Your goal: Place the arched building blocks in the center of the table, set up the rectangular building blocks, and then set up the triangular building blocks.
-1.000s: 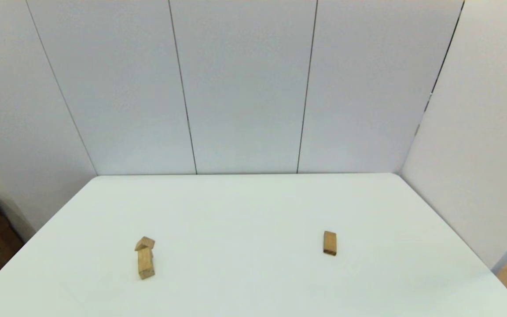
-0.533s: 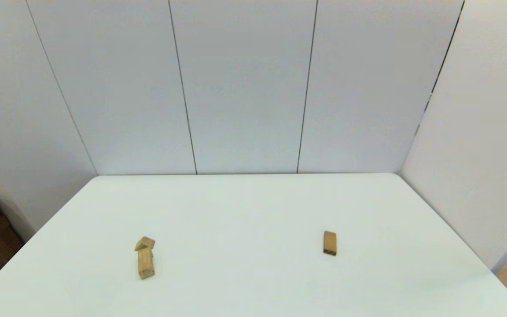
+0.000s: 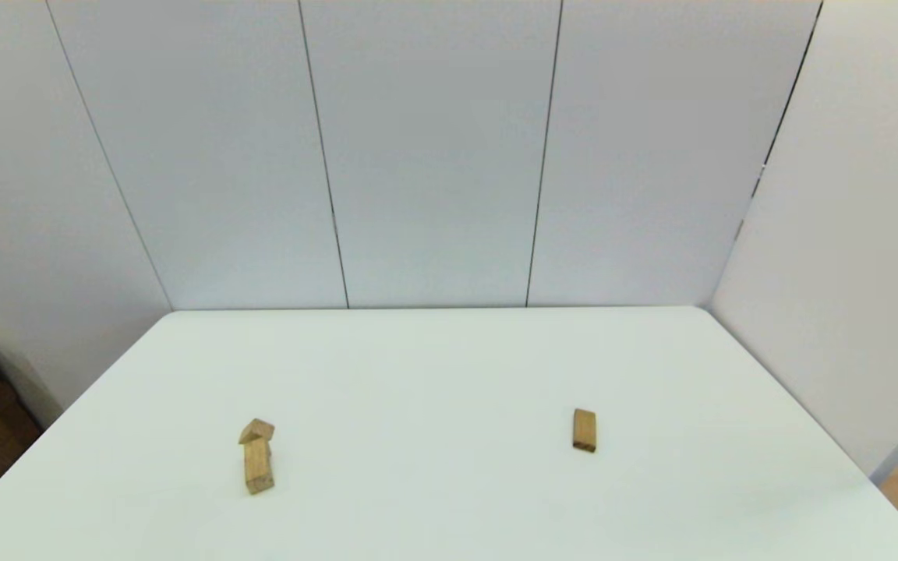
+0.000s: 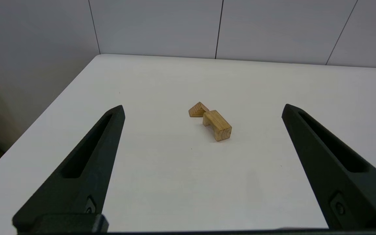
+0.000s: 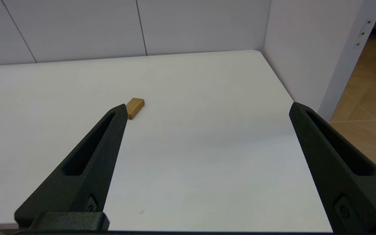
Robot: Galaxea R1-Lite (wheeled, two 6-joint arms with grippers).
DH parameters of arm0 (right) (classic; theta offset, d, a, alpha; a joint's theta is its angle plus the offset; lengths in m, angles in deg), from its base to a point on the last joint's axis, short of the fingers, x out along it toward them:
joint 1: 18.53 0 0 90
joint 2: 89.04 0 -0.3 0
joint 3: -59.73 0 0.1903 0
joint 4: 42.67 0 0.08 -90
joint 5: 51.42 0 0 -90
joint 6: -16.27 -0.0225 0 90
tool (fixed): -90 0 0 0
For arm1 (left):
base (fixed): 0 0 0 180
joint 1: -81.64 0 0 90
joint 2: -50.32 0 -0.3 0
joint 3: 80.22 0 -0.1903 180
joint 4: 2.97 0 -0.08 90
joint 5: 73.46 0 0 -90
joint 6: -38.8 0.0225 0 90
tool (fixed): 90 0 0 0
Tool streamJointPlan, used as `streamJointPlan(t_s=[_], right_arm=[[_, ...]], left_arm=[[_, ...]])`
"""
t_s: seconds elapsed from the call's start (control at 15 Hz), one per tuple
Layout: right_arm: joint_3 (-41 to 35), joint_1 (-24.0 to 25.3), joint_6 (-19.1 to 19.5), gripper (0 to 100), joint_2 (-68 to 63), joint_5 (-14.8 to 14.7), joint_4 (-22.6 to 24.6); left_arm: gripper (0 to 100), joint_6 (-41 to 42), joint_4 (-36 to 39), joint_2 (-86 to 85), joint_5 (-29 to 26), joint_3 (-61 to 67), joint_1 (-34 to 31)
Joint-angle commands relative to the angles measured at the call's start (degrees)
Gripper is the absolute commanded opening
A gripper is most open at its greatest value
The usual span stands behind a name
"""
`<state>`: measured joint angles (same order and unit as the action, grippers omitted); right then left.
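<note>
We see the pale, thick arched block lying left on the smooth white desk, touching the small wedge, the darker flat slab right; both our end effectors, left end effector and right end effector, gape wide

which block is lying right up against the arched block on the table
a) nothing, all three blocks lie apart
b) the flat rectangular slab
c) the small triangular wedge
c: the triangular wedge sits against one end of the arched block on the robot's left side of the table, while the rectangular slab lies alone far to the right.
</note>
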<state>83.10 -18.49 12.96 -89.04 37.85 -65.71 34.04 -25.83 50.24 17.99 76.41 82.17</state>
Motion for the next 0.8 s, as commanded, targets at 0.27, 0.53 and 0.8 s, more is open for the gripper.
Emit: streamJointPlan(t_s=[0.27, 0.53, 0.8], right_arm=[[0.00, -0.05, -0.04, 100, 0.00, -0.06, 0.02], [0.00, 0.04, -0.04, 100, 0.00, 0.03, 0.02], [0.00, 0.04, -0.04, 100, 0.00, -0.06, 0.02]], left_arm=[[100, -0.42, -1.39, 9.39, -0.31, -6.06, 0.00], [100, -0.07, -3.24, 31.63, -3.21, -21.97, -1.93], [100, 0.20, -19.58, 49.20, -5.05, -40.87, -2.37]])
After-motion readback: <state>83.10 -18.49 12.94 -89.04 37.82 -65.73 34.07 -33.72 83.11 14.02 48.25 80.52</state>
